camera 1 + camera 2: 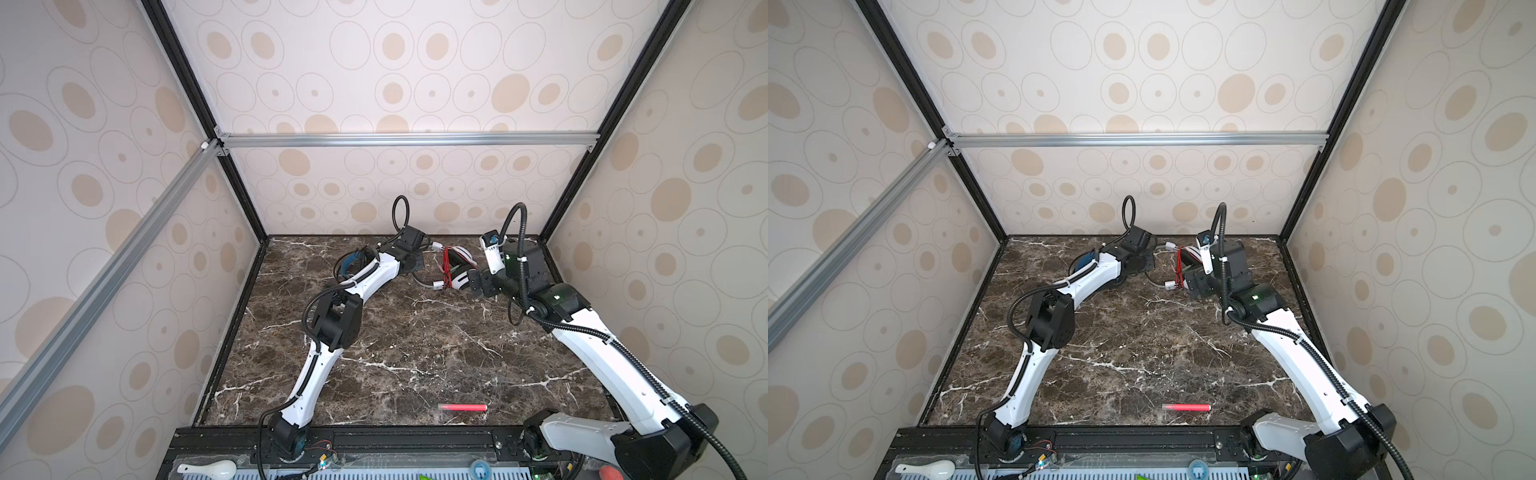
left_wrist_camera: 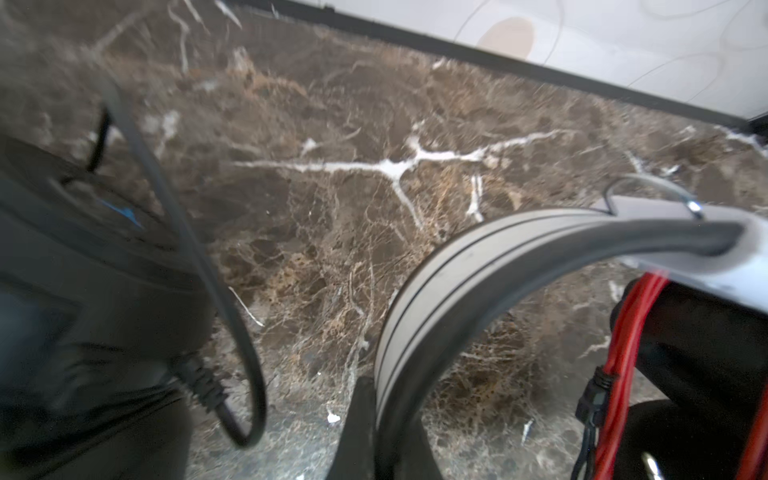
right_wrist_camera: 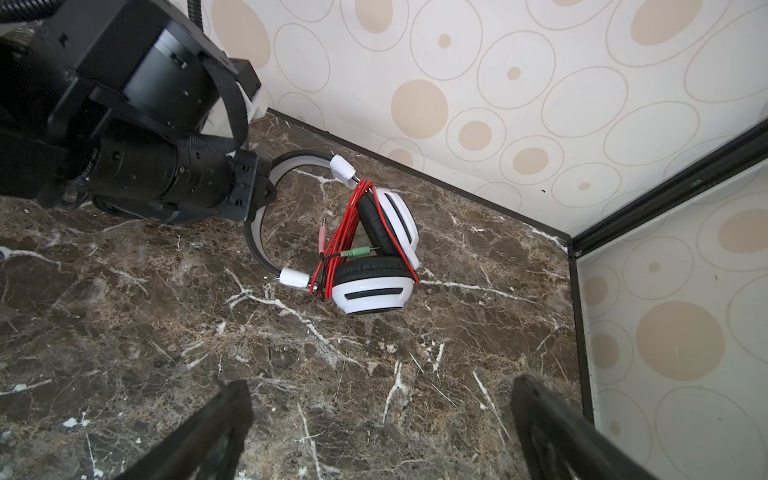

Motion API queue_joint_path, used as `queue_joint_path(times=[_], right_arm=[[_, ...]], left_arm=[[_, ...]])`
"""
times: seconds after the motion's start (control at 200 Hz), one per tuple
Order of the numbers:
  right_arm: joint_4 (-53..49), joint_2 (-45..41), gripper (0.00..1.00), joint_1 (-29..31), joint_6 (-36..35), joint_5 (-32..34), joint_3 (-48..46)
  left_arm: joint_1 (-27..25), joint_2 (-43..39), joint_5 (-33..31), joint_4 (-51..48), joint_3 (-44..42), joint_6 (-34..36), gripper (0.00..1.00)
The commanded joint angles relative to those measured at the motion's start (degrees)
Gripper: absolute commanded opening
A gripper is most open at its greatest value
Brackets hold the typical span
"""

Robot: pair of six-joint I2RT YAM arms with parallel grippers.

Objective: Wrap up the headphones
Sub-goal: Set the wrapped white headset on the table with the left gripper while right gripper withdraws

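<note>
Fingers (image 3: pixel 216 424) of the right gripper (image 3: pixel 381 384) spread wide, empty, near the white red-cabled over-ear headset (image 3: pixel 374 291), whose grey headband (image 3: pixel 299 160) the left gripper (image 3: pixel 264 193) pinches.

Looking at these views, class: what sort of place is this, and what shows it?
Probably a robot lab cell: left arm and right arm mounted on a rail, an aluminium frame holding patterned panels, and a marble-look tabletop with white headphones on it.
</note>
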Motion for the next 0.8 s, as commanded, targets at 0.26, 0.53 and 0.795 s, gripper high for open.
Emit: queue_joint_path(times=[0.26, 0.53, 0.795], right_arm=[[1.0, -1.9, 1.00, -1.8, 3.3, -1.2, -2.3], [0.6, -3.7, 1.00, -2.0, 3.1, -0.4, -3.1], [0.3, -5.6, 1.00, -2.1, 4.9, 1.1, -4.3]], left_arm=[[-2.7, 1.3, 1.2, 1.5, 2.8, -4.1, 0.07], [-3.0, -0.1, 0.7, 2.2, 1.7, -3.8, 0.37], [-4.0, -8.3, 1.0, 4.2, -5.5, 0.9, 0.69]])
